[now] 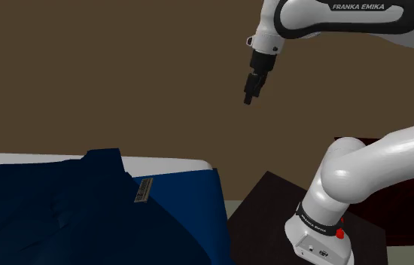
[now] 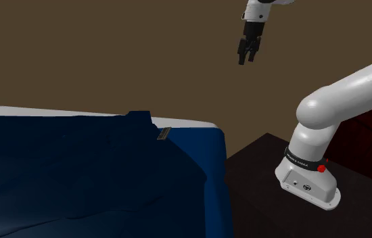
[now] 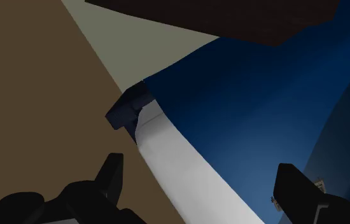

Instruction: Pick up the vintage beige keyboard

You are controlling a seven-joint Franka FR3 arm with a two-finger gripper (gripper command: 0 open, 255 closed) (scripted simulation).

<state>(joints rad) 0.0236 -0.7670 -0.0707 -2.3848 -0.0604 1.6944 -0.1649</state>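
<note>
While the jaws gape (high above), the keyboard (image 1: 144, 190) lies on bedding (image 1: 55, 226).

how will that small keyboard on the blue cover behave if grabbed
The keyboard looks flat and thin, so probably stiff and unlikely to roll. It lies on a wrinkled blue cover, which may give and let it sink or slide. Small beside the cover, it is likely light.
</note>
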